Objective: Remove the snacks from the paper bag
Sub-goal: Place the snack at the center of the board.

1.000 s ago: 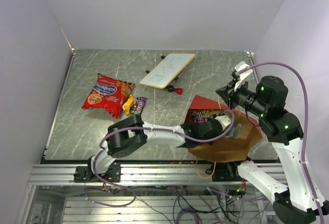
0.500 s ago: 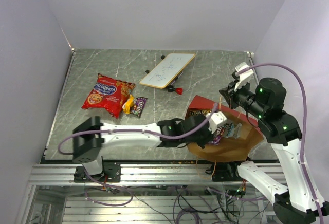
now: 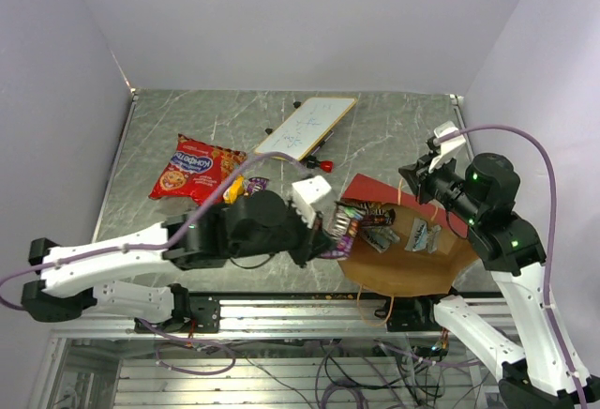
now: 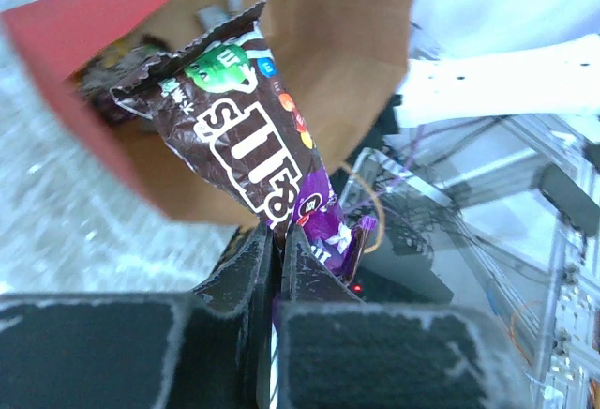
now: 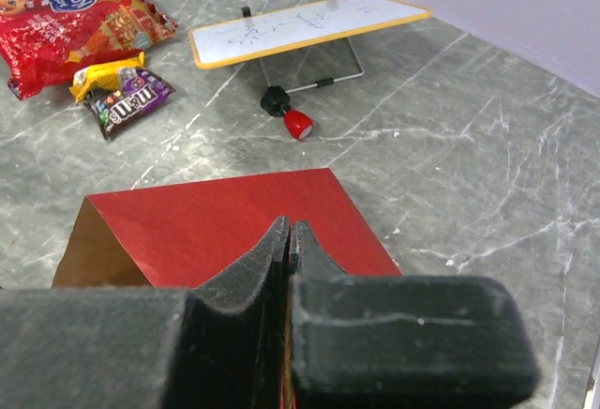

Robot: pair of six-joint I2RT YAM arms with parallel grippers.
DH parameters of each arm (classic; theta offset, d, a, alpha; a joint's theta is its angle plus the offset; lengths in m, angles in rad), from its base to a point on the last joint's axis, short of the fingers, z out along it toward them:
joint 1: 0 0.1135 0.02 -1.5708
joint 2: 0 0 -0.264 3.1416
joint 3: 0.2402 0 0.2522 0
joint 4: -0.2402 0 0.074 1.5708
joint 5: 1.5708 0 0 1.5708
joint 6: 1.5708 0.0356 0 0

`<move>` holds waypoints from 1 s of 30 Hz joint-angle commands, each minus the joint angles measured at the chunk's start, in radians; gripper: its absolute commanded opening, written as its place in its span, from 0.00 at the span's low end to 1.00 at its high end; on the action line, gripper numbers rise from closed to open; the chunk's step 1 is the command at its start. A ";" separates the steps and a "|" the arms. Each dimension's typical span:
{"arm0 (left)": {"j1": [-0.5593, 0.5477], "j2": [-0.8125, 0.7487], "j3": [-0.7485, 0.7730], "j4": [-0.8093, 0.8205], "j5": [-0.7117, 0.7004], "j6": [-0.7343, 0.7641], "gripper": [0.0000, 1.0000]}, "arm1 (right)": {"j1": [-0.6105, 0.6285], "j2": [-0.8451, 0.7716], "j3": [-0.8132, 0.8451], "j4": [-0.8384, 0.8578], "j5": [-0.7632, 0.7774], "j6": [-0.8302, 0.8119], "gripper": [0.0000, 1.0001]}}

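The paper bag (image 3: 412, 259), red outside and brown inside, lies at the front right with its mouth facing left. My left gripper (image 3: 330, 229) is just outside the mouth, shut on a dark brown candy packet (image 4: 244, 137) with a purple end (image 4: 328, 226), held in the air. My right gripper (image 3: 411, 177) is shut on the bag's tan cord handle, by the upper red edge (image 5: 225, 221). More packets (image 3: 375, 214) and a light blue one (image 3: 427, 234) lie inside the bag. The red chip bag (image 3: 195, 170), a yellow packet (image 3: 233, 187) and a brown packet (image 5: 127, 104) lie on the table at the left.
A white board with scribbles (image 3: 307, 128) stands at the back centre, with a small red-and-black marker (image 3: 322, 163) in front of it. The table's metal front rail (image 3: 281, 315) runs below the bag. Walls close in the left, back and right.
My left gripper has drawn back left out of the bag's mouth with the brown and purple packet, and the arm has swung left. The right gripper has stayed at the bag's top edge.
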 commanded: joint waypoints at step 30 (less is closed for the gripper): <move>0.666 0.526 0.009 -0.154 -0.096 0.500 0.07 | 0.003 0.058 0.135 -0.096 -0.095 -0.080 0.00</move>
